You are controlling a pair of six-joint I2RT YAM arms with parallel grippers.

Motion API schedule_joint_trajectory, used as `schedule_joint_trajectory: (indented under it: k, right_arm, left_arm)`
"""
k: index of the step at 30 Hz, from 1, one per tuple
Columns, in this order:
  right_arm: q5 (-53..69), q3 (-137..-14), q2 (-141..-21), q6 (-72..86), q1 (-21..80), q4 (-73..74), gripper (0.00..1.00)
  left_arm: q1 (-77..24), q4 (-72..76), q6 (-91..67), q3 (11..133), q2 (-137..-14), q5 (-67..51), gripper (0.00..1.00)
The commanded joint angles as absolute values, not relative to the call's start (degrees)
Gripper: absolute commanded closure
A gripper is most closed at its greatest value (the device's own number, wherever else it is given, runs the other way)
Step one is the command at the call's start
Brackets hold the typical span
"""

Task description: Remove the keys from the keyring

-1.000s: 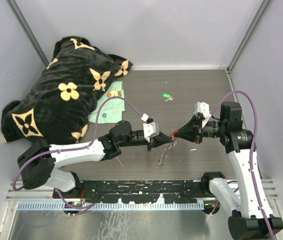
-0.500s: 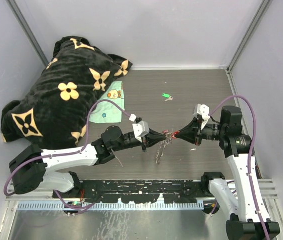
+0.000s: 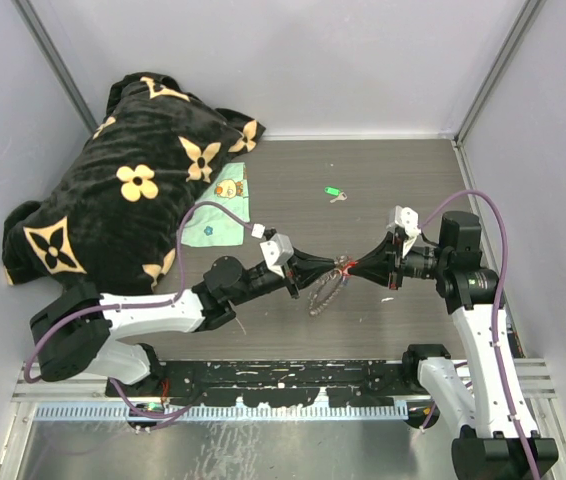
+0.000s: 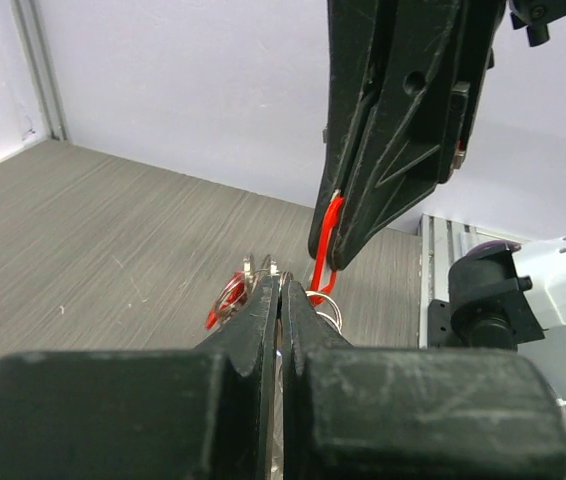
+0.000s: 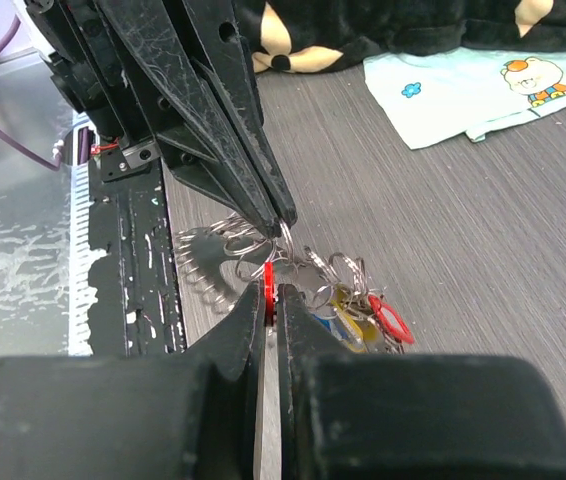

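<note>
Wood-grain table [image 3: 293,180], left gripper [image 3: 335,266] clamped on silver ring [image 5: 285,238], right gripper [image 3: 351,268] pinching red tag [image 4: 321,262], bumpy keyring [image 5: 199,268] dangling

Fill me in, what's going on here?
Both arms have the key bunch pinched between them over the middle of the table. The left gripper is shut on a small split ring, the right gripper on a red tag. The keyring hangs from that spot with other keys on it. One green-tagged key lies loose farther back.
</note>
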State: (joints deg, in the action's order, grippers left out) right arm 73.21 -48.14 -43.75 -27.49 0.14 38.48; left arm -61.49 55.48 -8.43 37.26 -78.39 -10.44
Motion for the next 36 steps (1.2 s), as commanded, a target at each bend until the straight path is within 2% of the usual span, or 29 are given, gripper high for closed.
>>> schedule_joint_trajectory:
  k: [1, 9, 17, 18, 21, 24, 29, 36]
  right_arm:
    - [74.5, -50.1, -42.9, -26.5, -0.1, 37.5, 0.99]
    - [73.0, -55.4, -43.8, -28.6, -0.7, 41.8, 0.99]
    - [73.5, -57.8, -46.4, -29.2, -0.6, 42.9, 0.99]
    - [73.5, -58.1, -46.7, -29.4, -0.6, 43.2, 0.99]
    - [73.3, -58.5, -47.0, -30.5, -0.6, 44.3, 0.99]
    - [72.9, -58.5, -46.8, -31.2, -0.6, 44.8, 0.99]
    - [72.9, -58.4, -46.0, -33.7, -0.6, 46.2, 0.99]
    - [74.5, -58.0, -45.6, -35.3, -0.6, 47.3, 0.99]
  left_arm:
    - [-61.5, 67.6, -8.7, 35.7, -77.8, -4.1, 1.00]
    - [-61.6, 69.4, -8.6, 32.6, -78.3, 0.0, 1.00]
    - [-61.5, 69.6, -10.1, 32.9, -80.7, -3.3, 1.00]
    - [-61.5, 69.6, -10.1, 32.9, -80.8, -4.1, 0.97]
    - [-61.6, 70.3, -10.3, 32.3, -80.7, -6.7, 0.82]
    - [-61.4, 70.2, -9.7, 31.5, -79.5, -8.5, 0.75]
    - [-60.7, 65.5, -7.2, 31.9, -76.2, -14.5, 0.74]
    - [-60.3, 48.6, -2.4, 38.3, -73.2, -23.9, 0.75]
